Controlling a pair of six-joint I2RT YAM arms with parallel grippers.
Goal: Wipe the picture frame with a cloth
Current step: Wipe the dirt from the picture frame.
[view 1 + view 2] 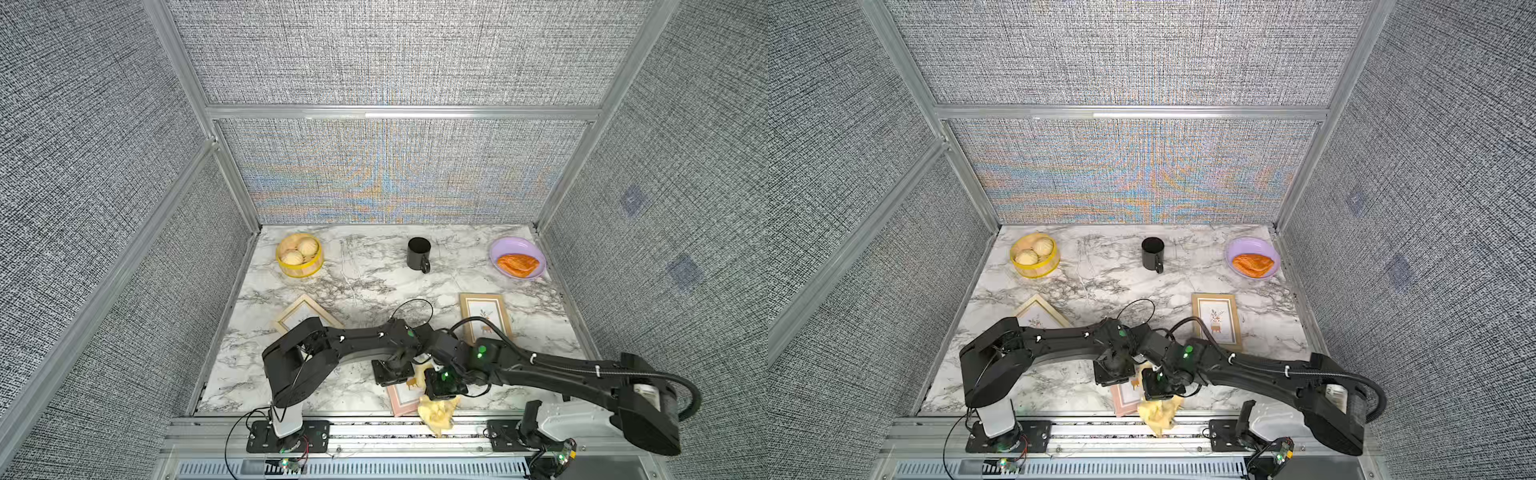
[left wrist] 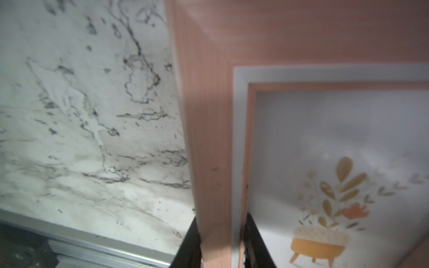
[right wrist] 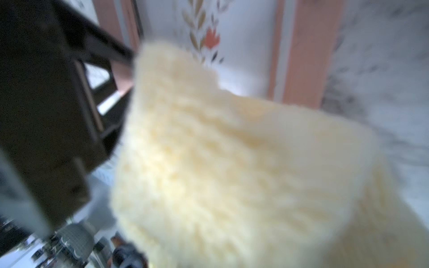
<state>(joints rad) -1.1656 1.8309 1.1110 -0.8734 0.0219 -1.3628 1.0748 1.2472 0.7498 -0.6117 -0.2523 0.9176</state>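
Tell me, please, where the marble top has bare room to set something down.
Bare marble lies between the steamer basket and black mug, between mug and purple plate, and between the skewed wooden frame and the straight wooden frame. Front centre is crowded: left gripper clamps the pink frame, right gripper holds the cloth.

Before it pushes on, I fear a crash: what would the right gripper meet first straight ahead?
Likely the pink picture frame, just beyond the cloth bunched in the right gripper; the cloth would press on it first. Depth is unclear.
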